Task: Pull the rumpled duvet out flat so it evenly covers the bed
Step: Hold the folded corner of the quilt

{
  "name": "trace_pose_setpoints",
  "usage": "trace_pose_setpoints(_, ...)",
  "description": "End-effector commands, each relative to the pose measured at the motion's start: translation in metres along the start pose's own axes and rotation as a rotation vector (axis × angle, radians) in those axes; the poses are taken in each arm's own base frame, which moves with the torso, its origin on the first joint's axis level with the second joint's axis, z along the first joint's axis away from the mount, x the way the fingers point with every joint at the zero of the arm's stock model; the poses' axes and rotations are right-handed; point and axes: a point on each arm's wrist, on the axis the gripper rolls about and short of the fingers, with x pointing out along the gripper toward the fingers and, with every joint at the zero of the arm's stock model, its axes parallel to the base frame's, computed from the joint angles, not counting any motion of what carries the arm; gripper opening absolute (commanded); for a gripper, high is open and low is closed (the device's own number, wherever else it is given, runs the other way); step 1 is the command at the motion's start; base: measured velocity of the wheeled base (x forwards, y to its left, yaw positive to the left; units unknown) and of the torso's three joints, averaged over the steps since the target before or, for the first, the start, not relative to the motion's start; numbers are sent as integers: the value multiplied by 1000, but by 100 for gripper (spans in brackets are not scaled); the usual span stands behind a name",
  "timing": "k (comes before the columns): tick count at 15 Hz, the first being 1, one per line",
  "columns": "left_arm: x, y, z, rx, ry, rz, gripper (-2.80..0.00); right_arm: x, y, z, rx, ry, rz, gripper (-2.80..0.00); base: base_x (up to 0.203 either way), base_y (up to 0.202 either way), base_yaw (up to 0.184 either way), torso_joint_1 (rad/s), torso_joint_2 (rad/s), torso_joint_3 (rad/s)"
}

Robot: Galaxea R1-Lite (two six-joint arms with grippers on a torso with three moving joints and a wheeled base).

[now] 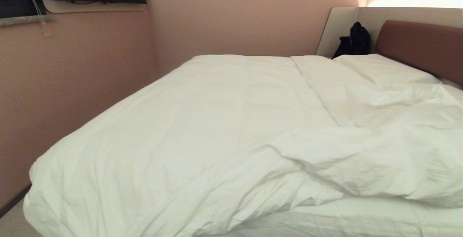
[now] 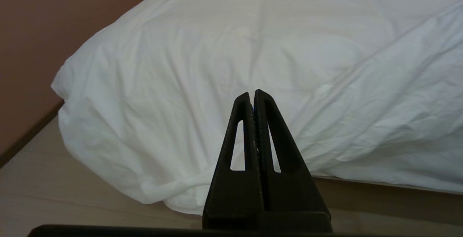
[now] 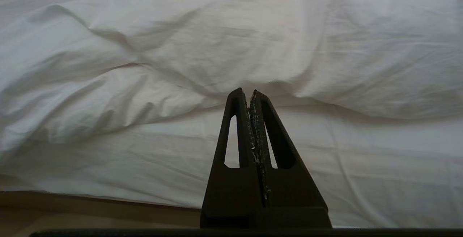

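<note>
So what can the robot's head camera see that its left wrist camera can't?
Only the head view shows the reddish-brown headboard, a black bag beside it, a pillow and the bare sheet where the duvet is pulled back. Only the left wrist view shows the left end effector, shut. Both show the rumpled white duvet and the pink wall.

puffy creased cloth duvet [image 1: 202, 121]: plain white, no pattern
taut flat mattress sheet [image 3: 361, 164]: white, plain
rectangular soft pillow [image 1: 383, 68]: white
padded headboard [image 1: 419, 45]: reddish-brown, set in a pale grey surround [image 1: 340, 27]
wall [image 1: 72, 70]: dusty pink, unpatterned
lumpy bag in the corner [image 1: 356, 39]: black
left gripper [image 2: 252, 94]: matte black
right gripper [image 3: 246, 92]: black, pale specks seen on the inner pads
floor [image 2: 54, 186]: light beige wood tone
</note>
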Motion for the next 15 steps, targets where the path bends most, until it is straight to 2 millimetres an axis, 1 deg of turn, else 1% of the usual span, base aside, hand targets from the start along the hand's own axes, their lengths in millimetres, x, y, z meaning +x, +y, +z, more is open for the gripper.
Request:
trace_pose_setpoints(1,0,0,0,0,0,0,-280,0,0,0,0,0,0,-280,0,-190,0,0,2,2)
trace_pose_setpoints(7,0,0,0,-17,-2,5,-280,0,0,0,0,0,0,-280,0,-193,-1,6,3,2)
trace_pose_setpoints(9,0,0,0,-31,-3,6,-280,0,0,0,0,0,0,-280,0,-142,-1,2,3,0)
trace_pose_setpoints(14,0,0,1,-56,-16,8,-280,0,0,0,0,-2,0,-280,0,-13,-3,0,0,0)
trace_pose_setpoints(15,0,0,1,-56,-16,8,-280,0,0,0,0,-2,0,-280,-90,0,6,14,2,-1)
